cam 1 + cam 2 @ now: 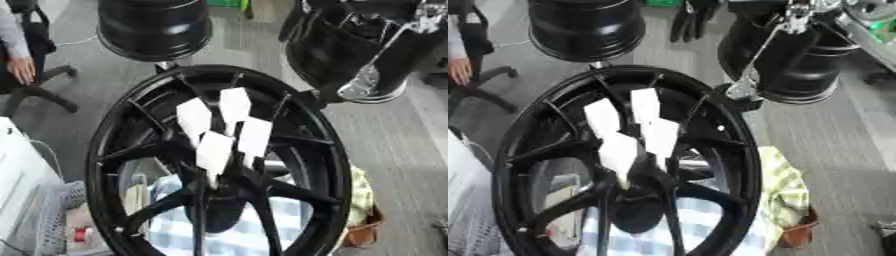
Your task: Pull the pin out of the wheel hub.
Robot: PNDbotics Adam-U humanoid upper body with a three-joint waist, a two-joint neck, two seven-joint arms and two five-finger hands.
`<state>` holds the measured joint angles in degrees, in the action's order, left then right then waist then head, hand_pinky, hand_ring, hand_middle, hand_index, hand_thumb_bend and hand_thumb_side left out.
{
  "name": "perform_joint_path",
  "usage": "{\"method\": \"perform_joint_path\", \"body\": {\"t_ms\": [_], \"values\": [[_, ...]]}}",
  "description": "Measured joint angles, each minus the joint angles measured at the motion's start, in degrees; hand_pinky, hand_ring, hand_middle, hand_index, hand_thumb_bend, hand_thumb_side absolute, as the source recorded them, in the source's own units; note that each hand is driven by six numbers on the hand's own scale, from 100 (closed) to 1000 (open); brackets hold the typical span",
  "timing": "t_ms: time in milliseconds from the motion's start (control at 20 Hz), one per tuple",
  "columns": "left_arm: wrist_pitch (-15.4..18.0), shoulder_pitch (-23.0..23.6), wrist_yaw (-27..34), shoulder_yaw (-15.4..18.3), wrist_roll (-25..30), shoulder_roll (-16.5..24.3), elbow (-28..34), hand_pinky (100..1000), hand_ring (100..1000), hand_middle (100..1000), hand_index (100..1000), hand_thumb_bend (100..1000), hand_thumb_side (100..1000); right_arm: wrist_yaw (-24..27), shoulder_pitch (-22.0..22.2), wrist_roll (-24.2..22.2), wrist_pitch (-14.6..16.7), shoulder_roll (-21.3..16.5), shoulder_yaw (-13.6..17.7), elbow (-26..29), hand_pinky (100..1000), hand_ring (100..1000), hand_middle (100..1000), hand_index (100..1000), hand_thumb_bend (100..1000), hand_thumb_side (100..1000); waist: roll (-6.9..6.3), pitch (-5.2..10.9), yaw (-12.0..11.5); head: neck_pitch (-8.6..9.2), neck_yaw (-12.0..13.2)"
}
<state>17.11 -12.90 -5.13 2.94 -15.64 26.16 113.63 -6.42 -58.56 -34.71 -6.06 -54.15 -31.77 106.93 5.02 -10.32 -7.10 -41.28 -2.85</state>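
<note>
A large black wheel hub (105, 150) with thin spokes fills the middle of both views. Several white pins with thick, blocky heads stick up around its centre; the uppermost (234, 104) stands near the far spokes and the lowest (214, 152) is closest to the centre. Nothing is touching them. A black glove shows at the top edge of the right eye view with its fingers straight and pointing down, well beyond the hub's far rim. My left hand shows in neither view.
Two more black rims stand behind the hub, at back left (153, 27) and back right (367, 50); my silver right hand is in front of the right one. A blue checked cloth (236, 235) lies under the hub. A white basket (35, 220) stands at the lower left.
</note>
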Motion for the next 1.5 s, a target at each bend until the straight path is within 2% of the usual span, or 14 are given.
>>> {"method": "perform_joint_path", "body": {"t_ms": [550, 1200, 1500], "values": [[0.0, 0.2, 0.0, 0.0, 0.4, 0.0, 0.0, 770, 781, 686, 893, 221, 552, -2.6, -2.5, -4.5, -5.3, 3.4, -4.0, -4.3, 813, 736, 685, 800, 628, 192, 0.01, 0.37, -0.1, -0.29, -0.4], [-0.3, 0.4, 0.0, -0.2, 0.7, 0.0, 0.0, 770, 781, 686, 893, 220, 553, -7.5, -3.3, -7.1, -15.3, 9.1, -8.9, -10.6, 793, 731, 677, 791, 645, 216, 0.02, 0.79, -0.1, -0.57, -0.6], [-0.3, 0.8, 0.0, -0.3, 0.7, 0.0, 0.0, 770, 781, 686, 893, 218, 555, -7.6, -4.7, -7.8, -19.4, 11.1, -11.1, -12.1, 799, 739, 686, 797, 647, 215, 0.33, 1.12, 0.1, -1.02, -0.6]]}}
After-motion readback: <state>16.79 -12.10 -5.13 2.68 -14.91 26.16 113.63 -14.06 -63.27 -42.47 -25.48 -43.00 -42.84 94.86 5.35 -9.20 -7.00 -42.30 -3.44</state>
